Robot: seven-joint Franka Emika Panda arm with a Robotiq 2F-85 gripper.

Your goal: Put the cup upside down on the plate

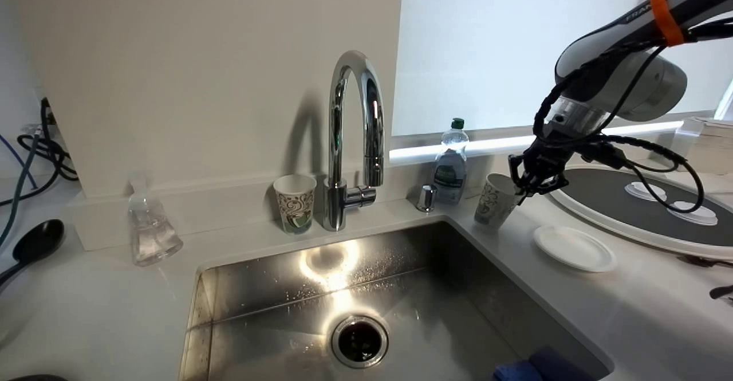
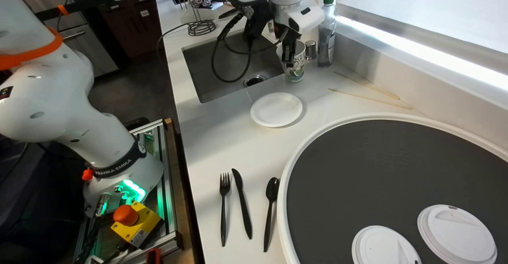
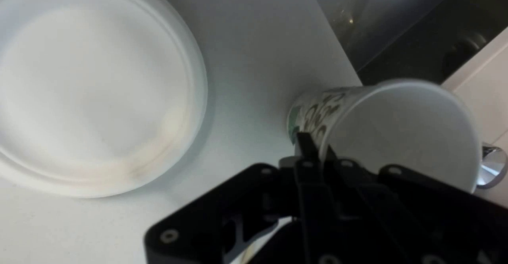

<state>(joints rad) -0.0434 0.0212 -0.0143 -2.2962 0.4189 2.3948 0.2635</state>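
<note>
Beside the sink (image 2: pixel 204 77), at one o'clock from the plate (image 2: pixel 276 110) in an exterior view, we see the cup (image 2: pixel 297 72), mouth upward; whether its base touches the desk (image 2: pixel 210 137), we cannot tell. Toward seven o'clock from that plate lie a fork (image 2: pixel 224 210) and a knife (image 2: pixel 243 206). In the wrist view, we see the pincer (image 3: pixel 320 153) clamped on the cup's rim.

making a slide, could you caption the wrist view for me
Pincer grips a patterned cup by its rim, a white plate lying apart on the counter.
</note>
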